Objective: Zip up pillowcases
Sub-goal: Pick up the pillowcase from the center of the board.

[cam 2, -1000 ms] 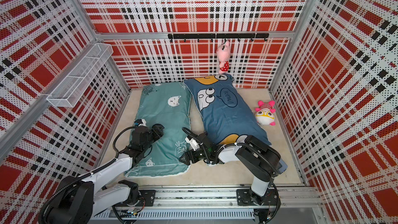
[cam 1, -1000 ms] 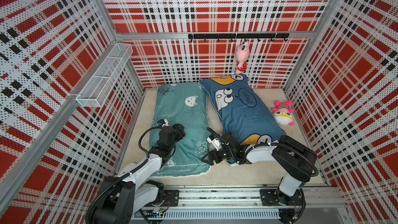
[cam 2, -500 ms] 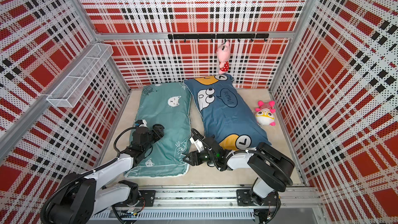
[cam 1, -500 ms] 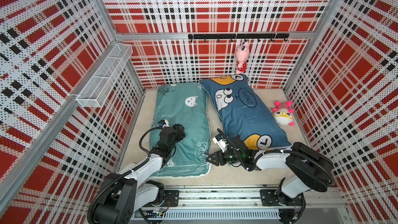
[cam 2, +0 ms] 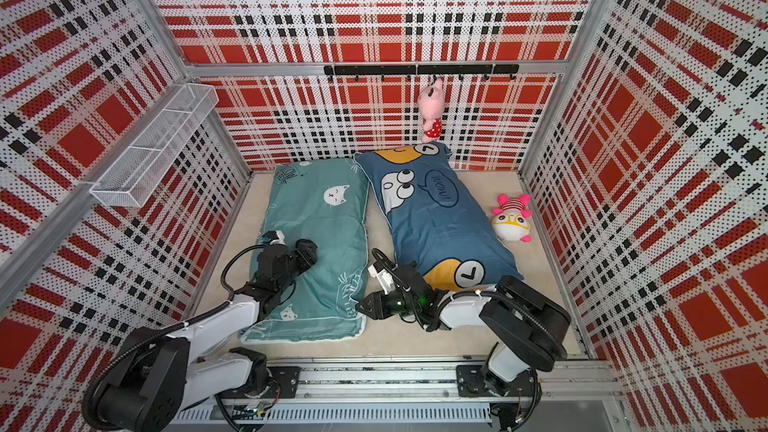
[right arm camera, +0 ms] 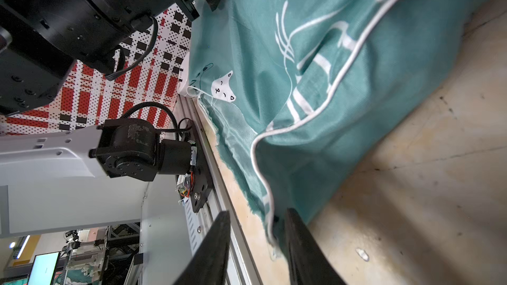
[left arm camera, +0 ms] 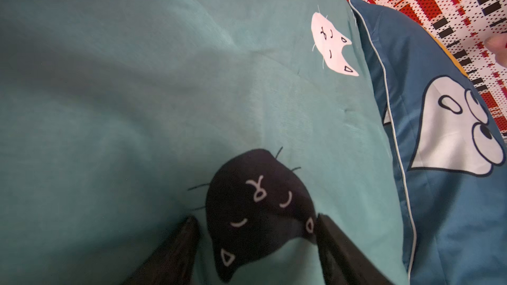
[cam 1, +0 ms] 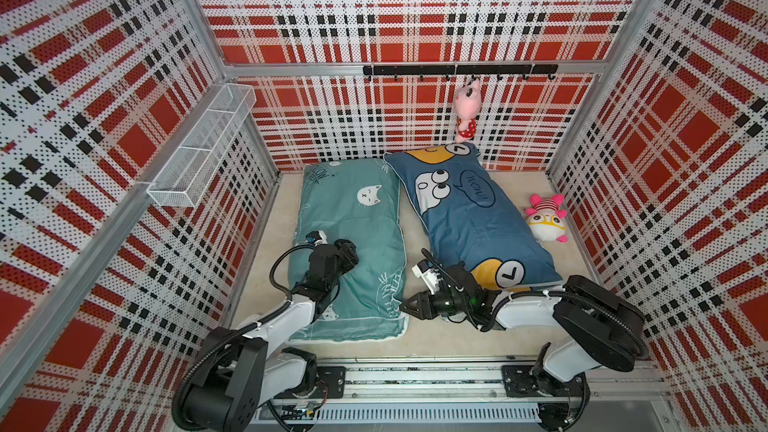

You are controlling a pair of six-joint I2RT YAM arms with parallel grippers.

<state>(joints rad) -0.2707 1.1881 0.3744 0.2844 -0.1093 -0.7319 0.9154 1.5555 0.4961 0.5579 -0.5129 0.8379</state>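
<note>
A robot work cell with red plaid walls, seen from above, during the zipping of the first of two pillowcases. Far left, one wire basket (cam 1: 199,147) is fixed to the wall. Next, the left gripper (cam 1: 348,251) presses down on the teal pillowcase (cam 1: 353,218), its jaws apart on either side of a printed black cat face (left arm camera: 258,201) and holding nothing. This case lies lengthwise on the left half of the floor. At its near right corner the right gripper (right arm camera: 258,231) lies low, its jaws partly apart on either side of the white piping (right arm camera: 343,72). Floor shows beside one jaw, so it appears not yet clamped. No zipper pull can be made out. The step looks like catching the pull. The next move likely calls for a firm pinch, then a steady draw along the near edge while the left gripper pins the fabric. To the right lies the dark blue pillowcase (cam 1: 469,226), untouched. One hook rail (cam 1: 457,70) carries one pink plush (cam 1: 466,110), and a second plush (cam 1: 544,220) sits on the floor, far right.
</note>
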